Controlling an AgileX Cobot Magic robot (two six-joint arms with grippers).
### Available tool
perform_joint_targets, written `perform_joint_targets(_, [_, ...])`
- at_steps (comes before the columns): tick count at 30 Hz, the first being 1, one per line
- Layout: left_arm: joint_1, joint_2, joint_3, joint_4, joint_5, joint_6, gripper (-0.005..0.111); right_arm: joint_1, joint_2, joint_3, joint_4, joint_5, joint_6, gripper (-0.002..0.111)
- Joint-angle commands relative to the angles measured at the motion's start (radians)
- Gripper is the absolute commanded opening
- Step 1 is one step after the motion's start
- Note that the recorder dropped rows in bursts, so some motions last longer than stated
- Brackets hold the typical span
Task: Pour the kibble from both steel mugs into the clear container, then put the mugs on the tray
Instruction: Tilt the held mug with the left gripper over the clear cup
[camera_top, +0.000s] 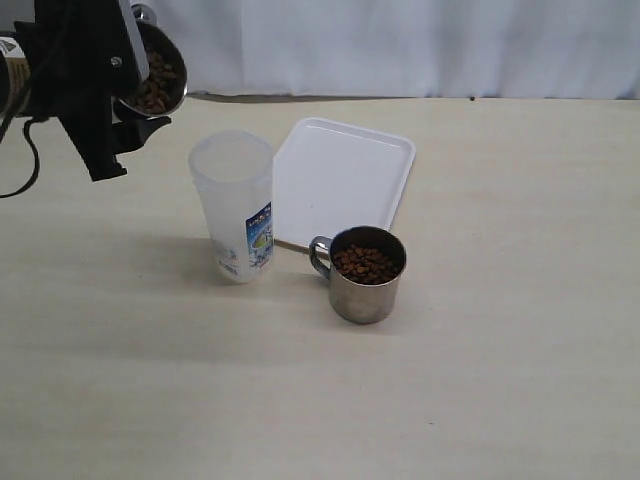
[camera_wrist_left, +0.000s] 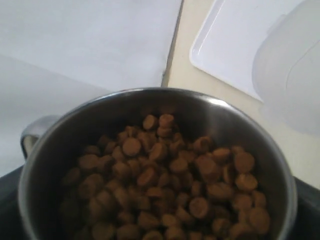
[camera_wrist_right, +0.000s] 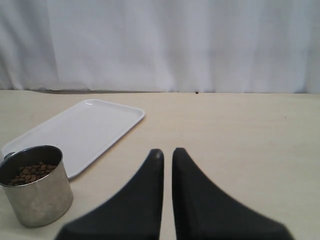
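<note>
My left gripper (camera_top: 135, 100) is raised at the far left, shut on a steel mug (camera_top: 160, 70) that it holds tilted in the air. That mug (camera_wrist_left: 150, 165) is full of kibble (camera_wrist_left: 170, 185), and its mouth leans toward the clear container (camera_top: 233, 205). The container stands upright on the table below and to the right of the mug, with no kibble showing in it. A second steel mug (camera_top: 365, 285) with kibble (camera_top: 365, 263) stands in front of the white tray (camera_top: 345, 175). My right gripper (camera_wrist_right: 167, 152) is shut and empty, high over the table to the right of that mug (camera_wrist_right: 37, 192).
A white curtain hangs along the table's far edge. A dark cable hangs from the left arm at the left border. The tray (camera_wrist_right: 85, 130) lies flat with nothing on it.
</note>
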Motion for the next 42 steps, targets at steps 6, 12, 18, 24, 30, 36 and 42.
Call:
perform_joint_targets(6, [-0.066,-0.009,-0.004,-0.006,-0.005,0.021,0.000,0.003,-0.003,0.005,0.001,-0.008,-0.007,0.005])
perform_joint_targets(12, [-0.079,-0.009,-0.006,-0.006,0.024,0.025,0.000,0.003,-0.003,0.005,0.001,-0.008,-0.007,0.005])
perform_joint_targets(18, [-0.079,0.030,-0.013,-0.006,0.027,0.051,0.000,0.003,-0.003,0.005,0.001,-0.008,-0.007,0.005])
perform_joint_targets(24, [-0.079,0.065,-0.032,-0.006,0.037,0.051,0.000,0.003,-0.003,0.005,0.001,-0.008,-0.007,0.005])
perform_joint_targets(30, [-0.079,0.065,-0.041,-0.006,0.027,0.076,0.000,0.003,-0.003,0.005,0.001,-0.008,-0.007,0.005])
perform_joint_targets(36, [-0.079,0.065,-0.041,-0.006,0.048,0.124,0.000,0.003,-0.003,0.005,0.001,-0.008,-0.007,0.005])
perform_joint_targets(42, [-0.079,0.065,-0.041,-0.006,0.051,0.147,0.000,0.003,-0.003,0.005,0.001,-0.008,-0.007,0.005])
